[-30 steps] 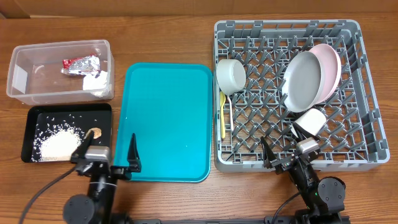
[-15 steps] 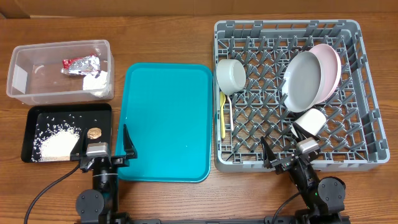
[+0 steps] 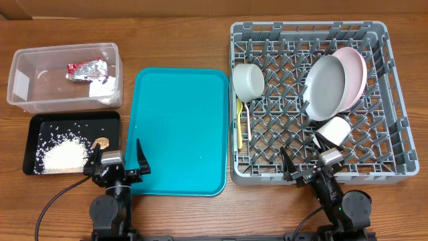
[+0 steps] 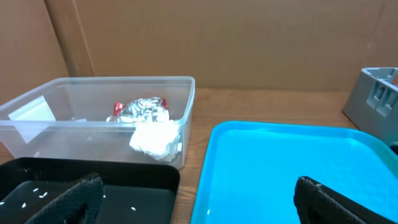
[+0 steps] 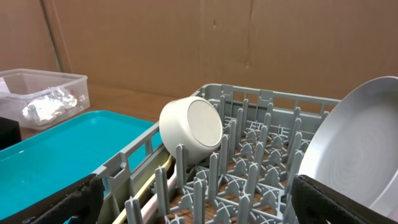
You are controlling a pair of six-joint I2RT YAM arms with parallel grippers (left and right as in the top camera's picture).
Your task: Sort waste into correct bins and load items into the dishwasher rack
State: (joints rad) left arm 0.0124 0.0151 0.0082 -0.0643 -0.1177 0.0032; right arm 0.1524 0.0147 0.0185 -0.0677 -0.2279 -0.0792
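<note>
Standing at the near left corner of the large flat teal plastic tray (image 3: 177,130), the left gripper (image 3: 115,161) is spread wide and holds nothing (its black fingers show only at the bottom corners of its wrist view). Left of the teal tray on the wooden worktop (image 3: 174,40), at the far end, the clear rectangular plastic tub (image 3: 65,48) contains the shiny red-and-silver wrapper (image 3: 87,69) and the crumpled white napkin (image 3: 105,88). Nearer, the shallow black rectangular tray (image 3: 73,116) holds the loose white rice grains (image 3: 61,155) and the small brown food scrap (image 3: 101,142). Right of the teal tray, the large square grey plastic rack (image 3: 307,27) carries the small grey bowl (image 3: 248,81), the yellow utensil (image 3: 240,124), the grey round plate (image 3: 326,86), the pale pink round plate (image 3: 356,70) behind it, and the white cup (image 3: 334,130). The right gripper (image 3: 311,169), at the rack's near edge, is likewise open and empty.
</note>
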